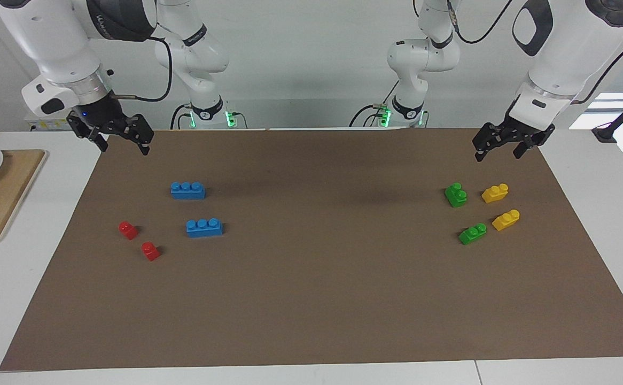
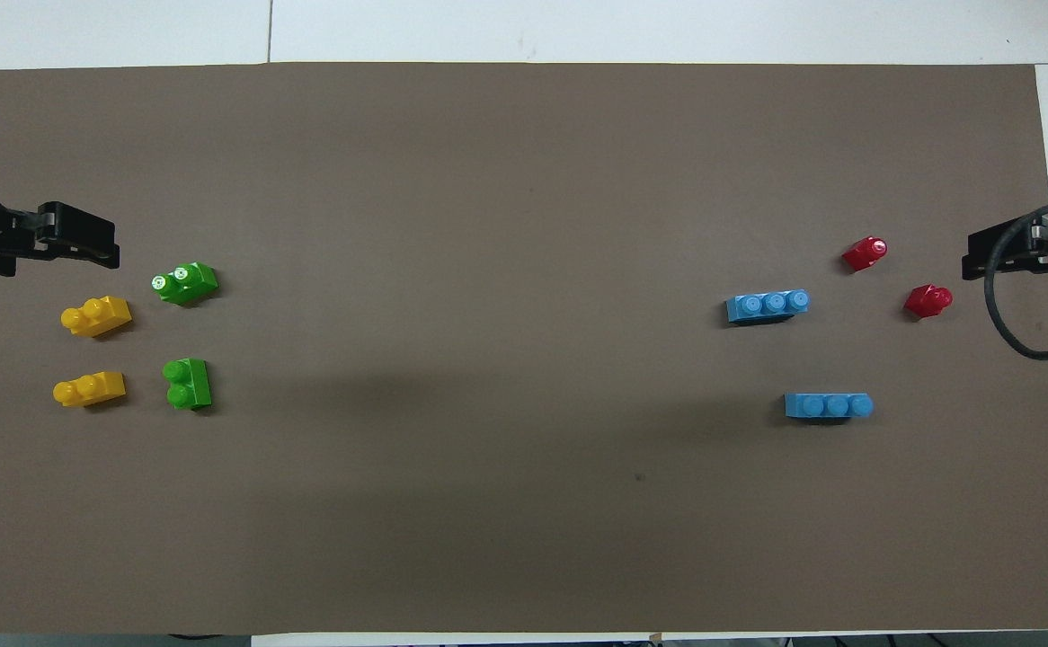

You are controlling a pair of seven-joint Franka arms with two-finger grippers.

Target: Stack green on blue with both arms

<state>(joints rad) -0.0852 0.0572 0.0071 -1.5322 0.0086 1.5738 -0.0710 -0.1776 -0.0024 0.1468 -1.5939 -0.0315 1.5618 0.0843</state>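
We see L gripper (image 1: pixel 498 151) & R gripper (image 1: pixel 122 143) both released, empty, raised at mat corners. Greens (image 1: pixel 456 194) at L arm's end beside yellows (image 1: pixel 495 193); blues (image 1: pixel 188 190) at R arm's end. Risk: grabbing yellow by mistake, studs misaligned.

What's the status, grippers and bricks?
Left gripper and right gripper open, empty, raised. Green bricks and blue bricks unstacked, at separate ends of the table. Nothing between.
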